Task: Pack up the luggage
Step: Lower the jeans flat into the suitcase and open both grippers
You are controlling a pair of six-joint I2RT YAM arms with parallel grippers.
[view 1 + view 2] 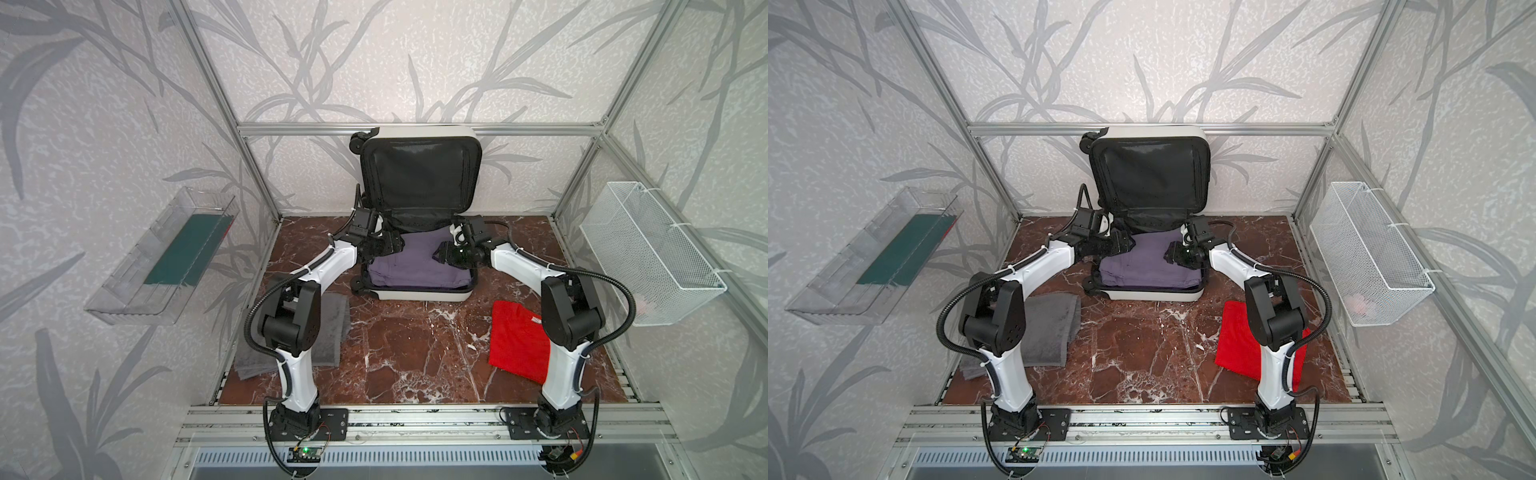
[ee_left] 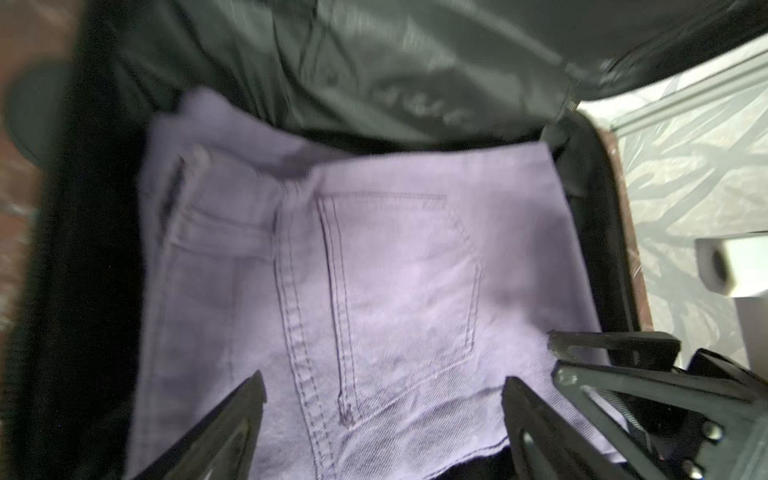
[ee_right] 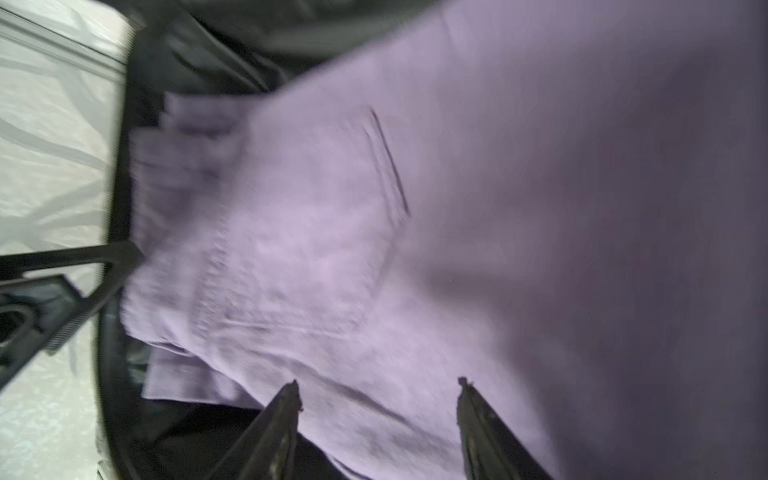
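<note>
At the back of the marble table, pushed up to the rear wall: the luggage. Lies open, lower half flat, lid leaning upright on the frame behind, probably to keep the lid out of the way and the cavity facing up for loading. Holds folded purple jeans, back pocket up, spread flat over most of the floor, likely to leave height for more layers. Just above the jeans, the left gripper: jaws spread wide, nothing between them. Opposite, the right gripper: jaws likewise apart, pinching nothing, poised over the other side of the case. Points to a two-handed lay-down, one gripper per end to keep the fold square, with the cloth lying free. Cannot tell whether any tip touches the fabric. Outside the case, on the table: a folded grey towel beside the left arm and a red cloth partly under the right arm, each on the side of the arm best placed to fetch it. On the side walls: a clear tray with something dark green inside, and a wire basket. Judged early in the packing: one item in, at least two left out.
</note>
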